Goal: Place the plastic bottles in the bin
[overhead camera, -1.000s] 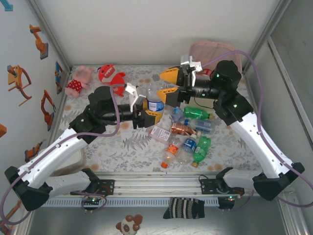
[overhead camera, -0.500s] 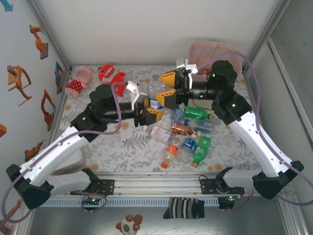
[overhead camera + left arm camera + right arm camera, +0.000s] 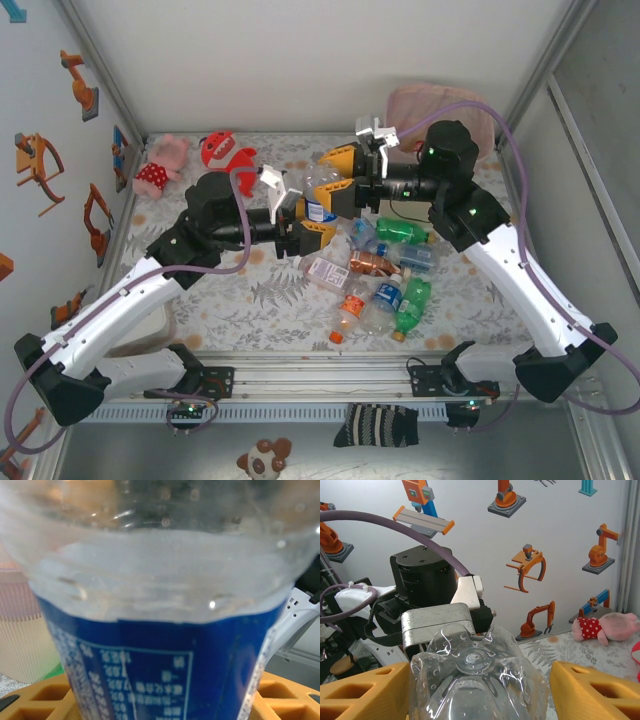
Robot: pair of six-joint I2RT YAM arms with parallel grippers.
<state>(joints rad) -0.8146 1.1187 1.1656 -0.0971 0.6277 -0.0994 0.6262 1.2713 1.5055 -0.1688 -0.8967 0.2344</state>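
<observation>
A: Bin (image 3: pixel 432 103) at the far right corner, behind the right arm (image 3: pixel 500 250). Heap of plastic bottles (image 3: pixel 385 268) lying on the table (image 3: pixel 250 300), right of centre.
B: Left gripper (image 3: pixel 305 220) clamped on a blue-labelled bottle (image 3: pixel 318 208), lifted above the table's middle. Right gripper (image 3: pixel 340 180) spread either side of its base, not gripping.

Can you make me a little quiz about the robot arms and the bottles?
1. True or false: the left pincer grips the blue-label bottle.
2. The right pincer is: A) open around that bottle's base, B) shut tight, C) pointing straight up.
3. Fill in: the bin stands in the far ____ corner.
Key: 1 true; 2 A; 3 right.
</observation>
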